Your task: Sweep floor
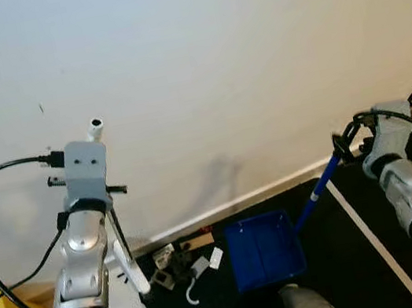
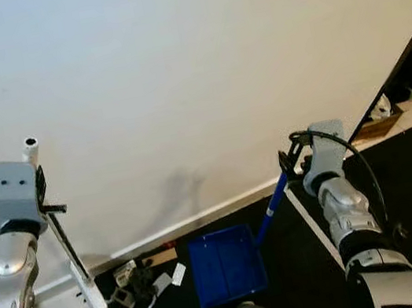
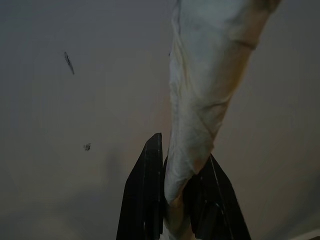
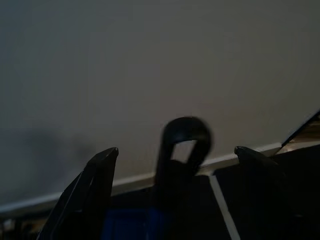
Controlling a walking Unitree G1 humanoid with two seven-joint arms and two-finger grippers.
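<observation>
White wall [image 1: 213, 57] meets black floor [image 1: 344, 257] at baseboard [image 1: 231, 204].

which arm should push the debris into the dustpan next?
Left. The left gripper is shut on the white broom handle, which ends beside the debris. The right gripper stands at the blue dustpan handle, so it likely just steadies the pan.
</observation>
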